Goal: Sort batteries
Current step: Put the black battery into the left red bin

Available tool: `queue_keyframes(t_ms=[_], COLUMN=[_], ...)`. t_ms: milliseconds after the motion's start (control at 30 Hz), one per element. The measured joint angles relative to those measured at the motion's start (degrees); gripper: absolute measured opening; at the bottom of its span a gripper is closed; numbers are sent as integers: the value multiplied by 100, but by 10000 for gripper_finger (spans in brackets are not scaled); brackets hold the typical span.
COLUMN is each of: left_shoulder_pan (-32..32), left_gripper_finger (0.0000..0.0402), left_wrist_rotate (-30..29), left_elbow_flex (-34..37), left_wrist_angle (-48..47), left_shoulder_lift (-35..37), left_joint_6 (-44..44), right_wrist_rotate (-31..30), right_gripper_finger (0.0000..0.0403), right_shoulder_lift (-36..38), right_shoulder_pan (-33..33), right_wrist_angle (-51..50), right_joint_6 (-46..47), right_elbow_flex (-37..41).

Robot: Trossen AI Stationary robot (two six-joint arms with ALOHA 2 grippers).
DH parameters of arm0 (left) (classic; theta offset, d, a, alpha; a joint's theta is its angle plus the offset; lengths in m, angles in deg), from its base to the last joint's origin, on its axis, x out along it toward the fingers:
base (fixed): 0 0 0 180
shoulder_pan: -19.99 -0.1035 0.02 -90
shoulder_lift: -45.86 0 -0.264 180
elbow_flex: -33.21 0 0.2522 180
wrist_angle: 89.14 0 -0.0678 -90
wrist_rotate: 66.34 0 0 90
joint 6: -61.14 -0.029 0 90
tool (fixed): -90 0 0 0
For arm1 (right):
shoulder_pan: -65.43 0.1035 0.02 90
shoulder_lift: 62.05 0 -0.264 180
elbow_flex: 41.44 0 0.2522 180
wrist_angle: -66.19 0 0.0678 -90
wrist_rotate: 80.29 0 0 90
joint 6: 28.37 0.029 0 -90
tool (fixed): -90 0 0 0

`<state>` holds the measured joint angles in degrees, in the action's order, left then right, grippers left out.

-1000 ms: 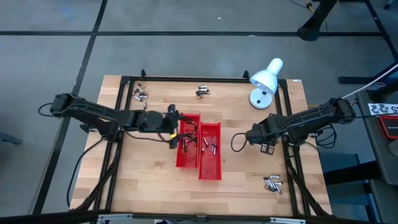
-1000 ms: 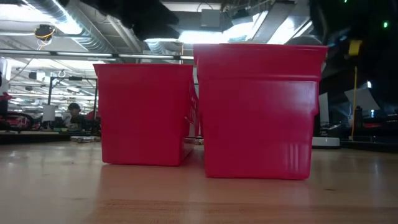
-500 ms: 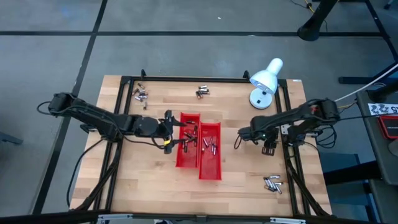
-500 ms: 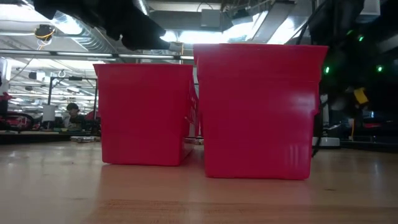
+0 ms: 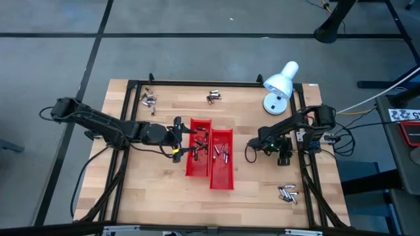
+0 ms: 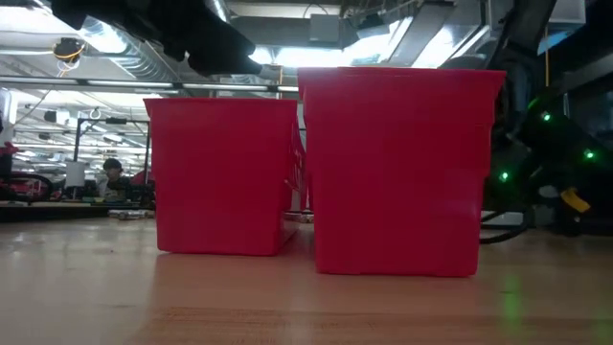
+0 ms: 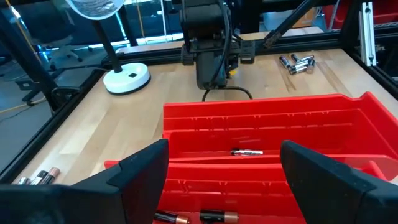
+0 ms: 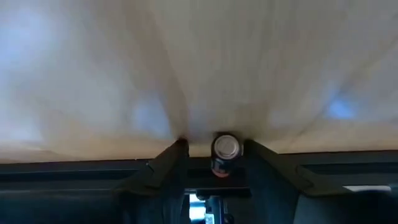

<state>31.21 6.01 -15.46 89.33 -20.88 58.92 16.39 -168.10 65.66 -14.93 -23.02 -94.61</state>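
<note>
Two red trays [image 5: 210, 157] stand side by side mid-table with several batteries [image 7: 199, 216] lying in them. My left gripper [image 5: 180, 136] hovers open at the left tray's left rim [image 7: 249, 115], its fingers wide apart and nothing between them. Right of the trays, my right gripper [image 5: 291, 151] slants down over bare wood, open around one battery [image 8: 225, 148]. Loose batteries lie on the table at the far left [image 5: 149, 99], far middle [image 5: 213, 97] and near right [image 5: 287, 193]. My right gripper has one battery between its two open fingers, close to their tips [image 8: 250, 150]. The battery lies along the fingers, and its round silvery end [image 8: 225, 145] faces the wrist camera. The fingers slant downward, and the battery rests on the wooden tabletop.
A white desk lamp [image 5: 279, 85] stands at the far right. A black frame [image 5: 197, 83] runs round the table's edges. In the low view the two trays [image 6: 397, 172] fill the middle, and the right arm [image 6: 565, 182] shows low at the right.
My right gripper has sunk toward the table right of the trays and tipped more steeply downward. My left gripper has drawn back a little toward the table's left edge and then kept still.
</note>
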Motion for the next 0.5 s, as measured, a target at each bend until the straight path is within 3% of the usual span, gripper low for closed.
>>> queue_keyframes(t_ms=[100,267,500], left_shoulder_pan=[0,0,1], left_gripper_finger=[296,296,296], left_wrist_rotate=[0,0,2], left_elbow_flex=[0,-2,-3], left_wrist_angle=[7,17,-81], left_shoulder_lift=[0,0,0], left_joint_6=[2,3,23], right_wrist_rotate=[-80,-117,-133], right_gripper_finger=[129,41,41], right_shoulder_lift=[-227,-254,-253], right_shoulder_pan=[9,9,19], right_wrist_angle=[-20,-40,-317], right_joint_6=[-4,-13,111], right_elbow_flex=[-45,-161,-797])
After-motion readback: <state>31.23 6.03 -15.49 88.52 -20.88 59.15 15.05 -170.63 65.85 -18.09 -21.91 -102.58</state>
